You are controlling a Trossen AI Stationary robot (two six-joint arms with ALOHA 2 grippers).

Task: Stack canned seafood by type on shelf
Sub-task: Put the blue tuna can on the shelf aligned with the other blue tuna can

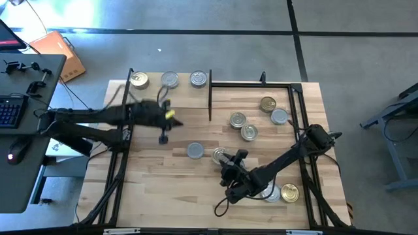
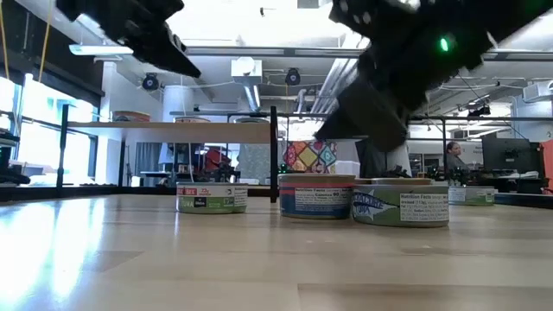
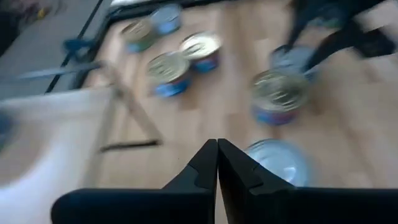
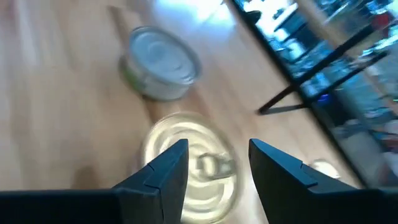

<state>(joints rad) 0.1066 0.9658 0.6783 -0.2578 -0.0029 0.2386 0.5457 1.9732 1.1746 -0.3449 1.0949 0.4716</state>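
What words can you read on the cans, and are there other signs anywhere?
"Nutrition Facts": side label of the blue-labelled can, faint.
Green-labelled can: print on it, too small to read.
Front can: blue script, too blurred to read.
Can tops seen from above: no readable text.
Room behind: no readable signs.

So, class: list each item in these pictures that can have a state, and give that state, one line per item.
left gripper: shut, empty, above the table near the shelf.
right gripper: open, over a gold-topped tin, not gripping it.
gold-topped tin: upright on the table, lid sealed.
silver-topped tin: upright on the table, lid sealed, free.
shelf: three tins in a row, none stacked.
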